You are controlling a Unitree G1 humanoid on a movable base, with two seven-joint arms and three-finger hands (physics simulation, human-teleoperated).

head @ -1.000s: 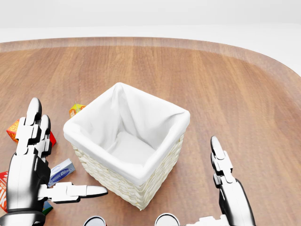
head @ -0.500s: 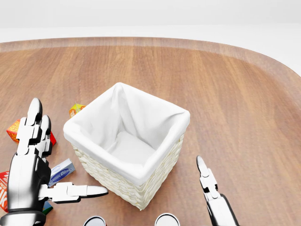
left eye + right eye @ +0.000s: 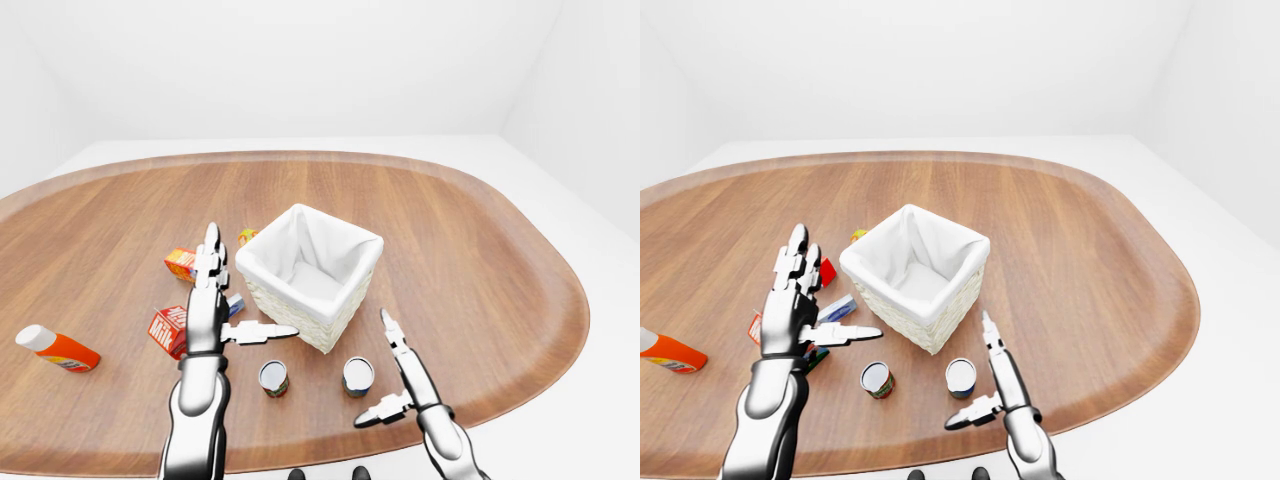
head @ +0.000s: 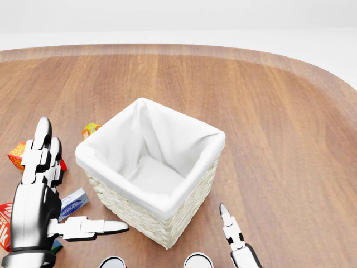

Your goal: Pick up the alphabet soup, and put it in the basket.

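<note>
Standing near the middle of the oval wooden table (image 3: 480, 230), the wicker basket (image 3: 310, 275) with its white cloth lining is open at the top and holds nothing that shows. Just below it in the left-eye view stand two upright cans: one (image 3: 273, 377) toward the left with a darker, red-and-green label, and one (image 3: 358, 375) toward the right with a pale label. Which of them is the alphabet soup cannot be told from these views, since the labels are too small to read; both stand on the table, outside the basket and apart from it.

The left hand (image 3: 207, 305) hovers to the left of the basket, fingers straight and spread, thumb (image 3: 262, 332) stuck out sideways toward the basket's lower corner, grasping nothing. The right hand (image 3: 408, 377) is low at the right of the pale can, just beside it, with its fingers extended and released and its thumb (image 3: 375, 411) pointing left below the can; it holds nothing either.

To the left of the basket lie small packages: an orange carton (image 3: 181, 263), a red milk carton (image 3: 168, 328) partly behind the left hand, a small blue-and-white box (image 4: 73, 204), and a small yellow-orange box (image 4: 90, 130) just beside the basket's upper left side. Well apart at the far left lies an orange bottle (image 3: 55, 347) with a white cap, on its side.
</note>
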